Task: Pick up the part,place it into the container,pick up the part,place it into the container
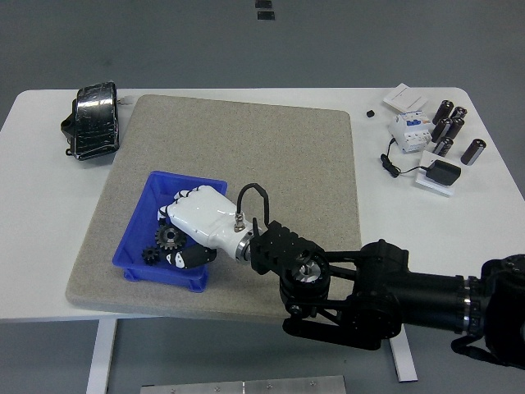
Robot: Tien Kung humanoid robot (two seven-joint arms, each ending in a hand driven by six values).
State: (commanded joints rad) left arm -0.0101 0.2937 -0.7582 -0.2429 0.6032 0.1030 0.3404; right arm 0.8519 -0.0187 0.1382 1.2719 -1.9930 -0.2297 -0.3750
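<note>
Blue plastic makes up the container (139,215), an open bin sitting on a grey mat (271,148) that covers most of the white bench (33,279). The right hand (197,222), white-shelled on a black arm, reaches from the lower right down into the bin. Its fingers (172,213) are curled around a dark gear (170,239), gripping it low inside the bin, with the thumb underneath and the other fingers above. Whether the gear touches the bin floor cannot be told. A second, smaller gear (150,256) lies on the bin floor just to the left of and below the fingers, close to the held one. The far left corner of the bin, beyond the fingers, shows bare blue floor; anything under the hand is hidden.

Well away from the fingers, at the far left of the bench, lies a black bundle wrapped in shiny film (92,121). Far off to the right, past the mat's edge, sits a cluster of small things: several dark cylinders (449,130), a white electrical unit (408,130), a white card (404,97), a black adapter with its cable (439,173), and a tiny black piece (370,113) near the mat's corner. The left hand does not show.
</note>
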